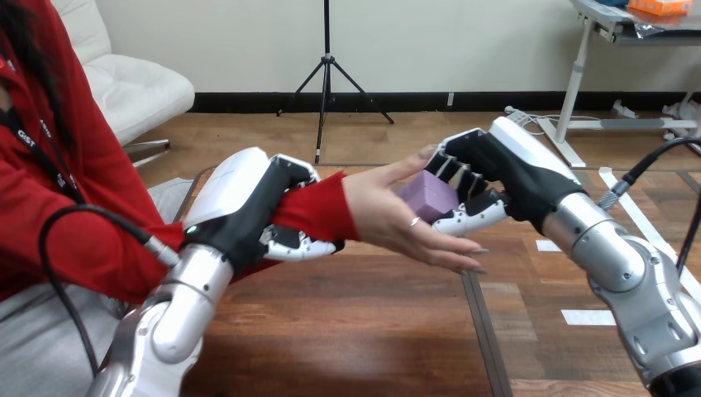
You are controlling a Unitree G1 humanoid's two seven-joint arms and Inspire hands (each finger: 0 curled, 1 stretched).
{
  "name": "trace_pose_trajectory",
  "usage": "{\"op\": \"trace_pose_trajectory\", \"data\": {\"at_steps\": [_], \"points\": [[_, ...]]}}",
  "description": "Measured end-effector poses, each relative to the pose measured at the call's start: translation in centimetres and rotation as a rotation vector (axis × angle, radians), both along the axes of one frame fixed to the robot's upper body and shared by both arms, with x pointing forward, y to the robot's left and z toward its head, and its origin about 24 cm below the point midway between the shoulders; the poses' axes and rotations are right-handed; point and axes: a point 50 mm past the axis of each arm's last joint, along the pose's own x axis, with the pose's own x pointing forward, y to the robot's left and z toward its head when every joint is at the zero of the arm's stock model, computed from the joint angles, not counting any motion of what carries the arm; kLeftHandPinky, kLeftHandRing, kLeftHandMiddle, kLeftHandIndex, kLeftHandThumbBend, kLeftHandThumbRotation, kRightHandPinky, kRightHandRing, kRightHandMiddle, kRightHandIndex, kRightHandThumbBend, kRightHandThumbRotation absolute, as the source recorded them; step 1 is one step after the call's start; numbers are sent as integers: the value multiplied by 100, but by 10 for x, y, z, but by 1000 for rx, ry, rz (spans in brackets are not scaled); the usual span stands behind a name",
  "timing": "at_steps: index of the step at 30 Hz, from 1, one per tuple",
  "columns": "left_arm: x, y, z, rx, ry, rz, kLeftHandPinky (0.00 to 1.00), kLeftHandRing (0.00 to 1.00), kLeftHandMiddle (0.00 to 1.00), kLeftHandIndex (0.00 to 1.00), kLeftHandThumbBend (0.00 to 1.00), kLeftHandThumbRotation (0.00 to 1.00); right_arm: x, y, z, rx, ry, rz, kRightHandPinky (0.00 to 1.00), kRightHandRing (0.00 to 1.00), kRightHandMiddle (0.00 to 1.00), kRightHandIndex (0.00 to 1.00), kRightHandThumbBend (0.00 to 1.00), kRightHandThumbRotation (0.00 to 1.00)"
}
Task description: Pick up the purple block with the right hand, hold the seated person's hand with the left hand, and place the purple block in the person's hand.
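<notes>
left hand [248, 211] at left, curled round person's wrist [318, 208] | right hand [504, 178] clasps purple block [426, 197] against person's hand [384, 217] | risk: early release, block slides off sloping palm

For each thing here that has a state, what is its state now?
left hand: shut round the person's wrist, over the red sleeve.
right hand: shut on the purple block.
purple block: in the right hand's fingers, against the person's palm.
person's hand: open, fingers straight, above the table.
</notes>
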Motion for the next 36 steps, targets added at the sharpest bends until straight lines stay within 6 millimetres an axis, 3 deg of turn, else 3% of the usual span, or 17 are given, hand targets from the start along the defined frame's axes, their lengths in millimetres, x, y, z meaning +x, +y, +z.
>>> {"op": "trace_pose_trajectory", "data": {"at_steps": [36], "points": [[12,-10,-6,17,34,-11,20,25,35,37,60,0,-7,8,-2,1,14,61,29,34,40,45,70,0]]}}
